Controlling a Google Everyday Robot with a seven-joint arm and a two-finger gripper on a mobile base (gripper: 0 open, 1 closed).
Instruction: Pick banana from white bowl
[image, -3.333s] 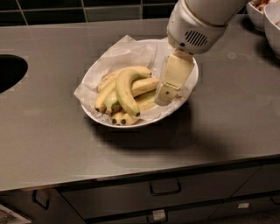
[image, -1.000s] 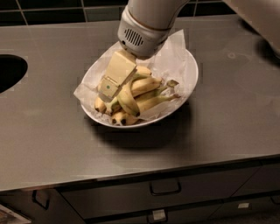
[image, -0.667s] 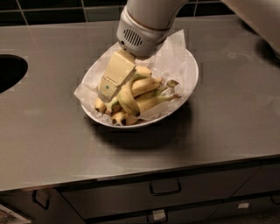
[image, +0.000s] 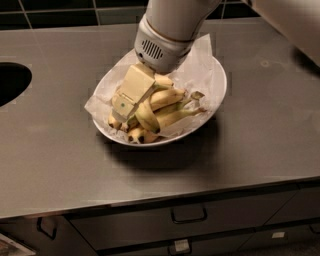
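Note:
The white bowl (image: 220, 94), wide, shallow and lined with crumpled white paper, sits in the middle of the dark counter. It holds several yellow bananas in a pile. The most curved one, the banana (image: 143, 116), arcs down the front of the pile to a dark tip. My gripper (image: 125, 106) reaches down from the upper middle into the left part of the pile. It rests against the bananas just left of the curved one and hides those beneath it.
A dark round sink opening (image: 10, 82) cuts into the counter at the far left. The counter's front edge runs below the bowl, with drawers (image: 189, 215) underneath. Part of my white arm (image: 295, 25) crosses the top right corner.
Since 3.3 s ago my gripper has moved from the right side of the bowl to the left part of the pile, and the bananas have stayed in place. Over the last second it has moved down slightly.

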